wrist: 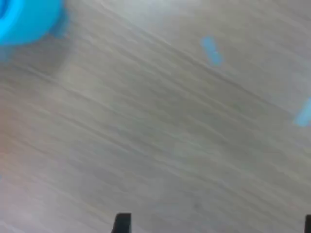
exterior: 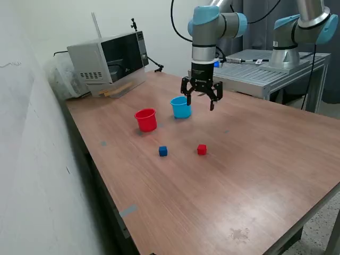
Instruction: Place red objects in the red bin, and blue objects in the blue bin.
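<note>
In the exterior view a red cup-shaped bin (exterior: pixel 146 119) and a light blue bin (exterior: pixel 181 107) stand side by side on the wooden table. One small dark blue cube (exterior: pixel 163 151) and one small red cube (exterior: pixel 202 150) lie on the table in front of them. The other cubes are not visible. My gripper (exterior: pixel 199 101) hangs open and empty above the table, just to the exterior view's right of the blue bin. The wrist view is blurred: it shows bare table, part of the blue bin (wrist: pixel 26 19) and two dark fingertips (wrist: pixel 121 222) set wide apart.
A microwave (exterior: pixel 109 59) stands at the back on the exterior view's left. A second robot arm (exterior: pixel 297 32) stands on a metal stand behind the table. Small blue tape marks (wrist: pixel 211 50) lie on the tabletop. A wall runs along the exterior view's left.
</note>
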`<action>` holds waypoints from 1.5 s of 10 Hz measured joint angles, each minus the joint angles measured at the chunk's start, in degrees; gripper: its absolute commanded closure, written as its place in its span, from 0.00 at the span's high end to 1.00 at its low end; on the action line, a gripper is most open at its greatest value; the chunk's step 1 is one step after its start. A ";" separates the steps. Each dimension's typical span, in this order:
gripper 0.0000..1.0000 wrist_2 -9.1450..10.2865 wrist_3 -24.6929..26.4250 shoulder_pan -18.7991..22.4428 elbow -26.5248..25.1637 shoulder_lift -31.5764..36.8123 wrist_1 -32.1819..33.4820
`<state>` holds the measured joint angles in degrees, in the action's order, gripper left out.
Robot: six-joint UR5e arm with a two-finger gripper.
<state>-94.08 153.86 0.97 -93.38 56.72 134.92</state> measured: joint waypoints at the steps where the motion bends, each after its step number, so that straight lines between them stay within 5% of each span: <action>1: 1.00 0.57 0.05 1.40 -0.20 -0.27 -0.02; 15: 1.00 1.45 0.57 8.04 22.33 -16.26 -17.35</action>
<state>-92.64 154.44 9.01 -71.05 40.46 117.57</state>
